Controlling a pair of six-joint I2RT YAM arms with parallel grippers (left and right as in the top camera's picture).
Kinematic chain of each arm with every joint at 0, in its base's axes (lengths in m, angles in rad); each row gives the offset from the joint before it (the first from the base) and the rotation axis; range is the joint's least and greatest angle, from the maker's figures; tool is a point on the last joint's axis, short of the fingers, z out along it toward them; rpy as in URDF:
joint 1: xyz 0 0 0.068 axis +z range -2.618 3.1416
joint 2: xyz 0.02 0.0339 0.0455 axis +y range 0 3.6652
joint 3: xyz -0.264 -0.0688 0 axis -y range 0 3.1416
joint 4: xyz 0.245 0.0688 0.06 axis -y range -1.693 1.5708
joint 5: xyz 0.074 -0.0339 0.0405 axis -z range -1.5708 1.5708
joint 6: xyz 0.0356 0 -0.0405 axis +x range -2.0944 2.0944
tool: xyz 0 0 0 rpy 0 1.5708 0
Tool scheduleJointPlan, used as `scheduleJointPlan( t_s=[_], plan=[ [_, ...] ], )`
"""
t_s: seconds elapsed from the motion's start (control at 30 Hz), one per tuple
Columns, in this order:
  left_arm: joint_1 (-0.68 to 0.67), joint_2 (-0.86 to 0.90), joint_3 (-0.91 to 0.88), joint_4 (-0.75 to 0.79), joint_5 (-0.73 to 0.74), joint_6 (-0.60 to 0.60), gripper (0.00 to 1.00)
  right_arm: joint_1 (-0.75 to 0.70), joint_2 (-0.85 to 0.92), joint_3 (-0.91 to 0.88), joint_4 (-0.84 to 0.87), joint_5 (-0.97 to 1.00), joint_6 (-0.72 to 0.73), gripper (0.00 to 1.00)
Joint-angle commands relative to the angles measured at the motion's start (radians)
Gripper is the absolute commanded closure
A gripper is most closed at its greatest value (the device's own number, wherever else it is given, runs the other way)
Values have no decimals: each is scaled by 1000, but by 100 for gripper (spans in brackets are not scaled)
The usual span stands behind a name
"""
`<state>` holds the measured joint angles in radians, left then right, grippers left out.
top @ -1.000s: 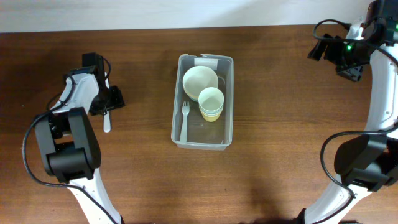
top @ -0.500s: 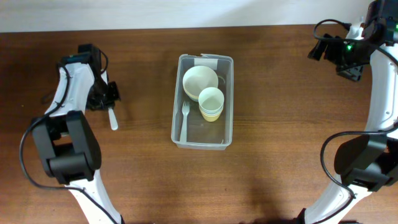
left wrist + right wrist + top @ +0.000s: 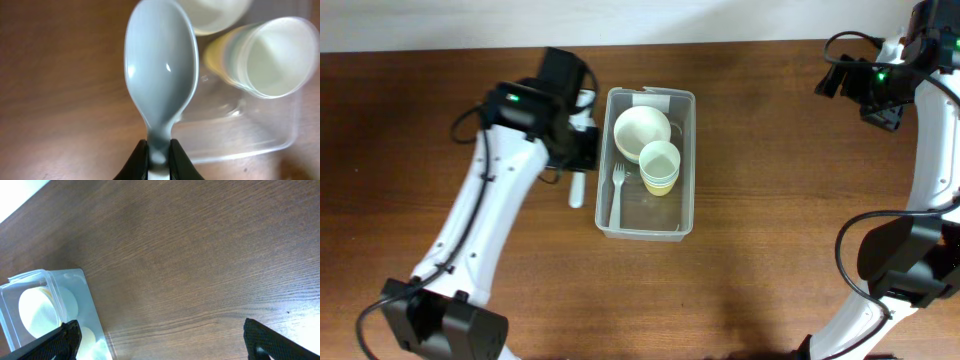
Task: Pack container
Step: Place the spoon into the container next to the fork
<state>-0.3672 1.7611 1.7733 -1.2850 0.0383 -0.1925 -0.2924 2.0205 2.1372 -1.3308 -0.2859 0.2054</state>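
The left gripper (image 3: 159, 152) is pinched narrowly on the handle of a white spoon (image 3: 161, 75). The spoon's bowl reaches straight ahead of the fingertips, over the brown wooden table (image 3: 60, 90). Just beyond the spoon, to the right of the gripper, lies the container (image 3: 240, 145). It is clear plastic and holds stacked pale cups (image 3: 270, 57), a cream bowl (image 3: 212, 12) and a white fork (image 3: 617, 185). The right gripper (image 3: 162, 342) hangs with jaws spread wide, holding nothing. The container is well apart from it, off to its left in the wrist view.
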Motion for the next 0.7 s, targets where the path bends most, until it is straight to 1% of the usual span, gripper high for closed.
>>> scheduleJointPlan(
  t_s=[0.0,0.1,0.27,0.37,0.43,0.57,0.6,0.63,0.67],
  plan=[
    [-87,4,-83,92,8,-70,99,-3,-4,6,2,6,-2,1],
    [-151,7,-148,201,5,-111,98,-3,-4,6,2,6,-2,1],
    [-162,10,-230,278,-65,-194,98,-3,-4,6,2,6,-2,1],
    [-160,11,-268,323,-66,-215,98,-3,-4,6,2,6,-2,1],
    [-160,11,-293,357,-73,-215,94,-3,-4,6,2,6,-2,1],
    [-160,28,-348,399,-110,-215,91,-3,-4,6,2,6,-2,1],
    [-160,42,-351,400,-112,-215,89,-3,-4,6,2,6,-2,1],
    [-160,55,-351,405,-111,-215,75,-3,-4,6,2,6,-2,1],
    [-160,57,-351,408,-111,-215,63,-3,-4,6,2,6,-2,1]
  ],
)
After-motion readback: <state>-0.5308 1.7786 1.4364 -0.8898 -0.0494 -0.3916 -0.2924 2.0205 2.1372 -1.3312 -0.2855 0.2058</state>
